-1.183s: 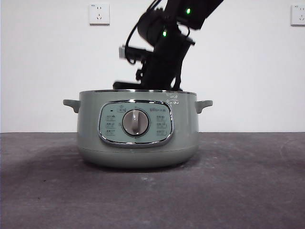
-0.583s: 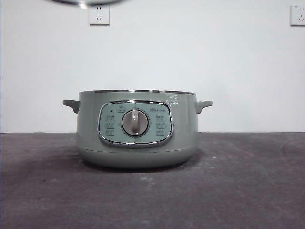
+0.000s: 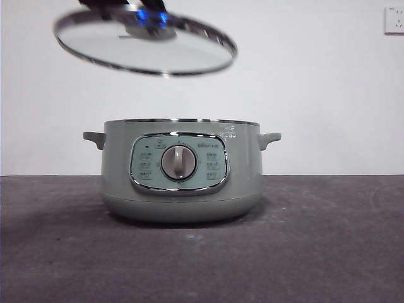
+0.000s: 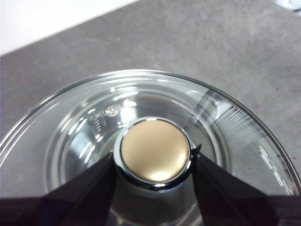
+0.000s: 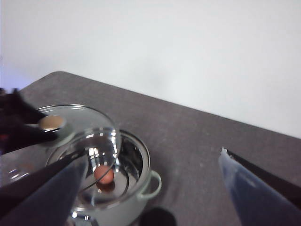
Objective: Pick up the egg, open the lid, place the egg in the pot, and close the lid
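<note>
A white wall (image 3: 315, 76) with a socket (image 3: 394, 19) in its upper corner stands behind a dark grey table (image 3: 202, 252). In the front view the pot (image 3: 182, 170) sits open on the table, its dial (image 3: 178, 162) facing the camera, while the lid (image 3: 145, 43) hangs tilted in the air above it and off toward one side, its top held by a dark arm that enters from the upper edge. In the left wrist view the left gripper (image 4: 154, 162) has its two black jaws closed against either side of the knob (image 4: 155, 149), so the lid's glass spreads out directly beneath the gripper, with the open pot under it. In the right wrist view the right gripper (image 5: 155, 188) holds nothing, its jaws spread wide apart, and it hangs high over the table; well below it the egg (image 5: 104, 174) lies on the shiny floor of the pot, and the lid, clamped by the other arm's gripper, hovers over part of the pot's rim (image 5: 146, 160), clear of it.
</note>
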Robot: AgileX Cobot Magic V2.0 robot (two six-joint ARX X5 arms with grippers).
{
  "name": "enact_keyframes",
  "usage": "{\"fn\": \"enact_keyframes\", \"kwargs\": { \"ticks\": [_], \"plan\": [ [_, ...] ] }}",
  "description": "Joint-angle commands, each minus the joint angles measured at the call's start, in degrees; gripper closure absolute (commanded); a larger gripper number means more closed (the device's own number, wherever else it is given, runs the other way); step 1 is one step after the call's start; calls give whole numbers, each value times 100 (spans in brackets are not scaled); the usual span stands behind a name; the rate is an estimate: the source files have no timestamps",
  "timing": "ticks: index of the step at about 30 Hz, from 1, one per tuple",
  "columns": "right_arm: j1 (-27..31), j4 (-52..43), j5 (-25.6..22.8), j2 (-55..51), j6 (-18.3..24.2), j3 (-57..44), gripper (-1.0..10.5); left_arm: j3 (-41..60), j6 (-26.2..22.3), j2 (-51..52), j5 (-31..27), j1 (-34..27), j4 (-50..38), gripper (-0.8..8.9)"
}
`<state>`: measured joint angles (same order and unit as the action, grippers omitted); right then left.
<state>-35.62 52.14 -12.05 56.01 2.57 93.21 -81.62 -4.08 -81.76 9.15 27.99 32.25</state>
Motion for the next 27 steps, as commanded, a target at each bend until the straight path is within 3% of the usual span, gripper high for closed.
{"fn": "enact_keyframes", "kwargs": {
  "ticks": [1,11,27],
  "plan": [
    [-7,168,-4,-157,-87,-2,474,-20,-90,-208,28,28,-472,822],
    [-7,643,-7,-623,-256,-2,474,-20,-223,-1023,28,28,-1150,822],
    [-7,1012,-7,-662,-271,-2,474,-20,-216,-1552,31,57,-1462,822]
  ]
}}
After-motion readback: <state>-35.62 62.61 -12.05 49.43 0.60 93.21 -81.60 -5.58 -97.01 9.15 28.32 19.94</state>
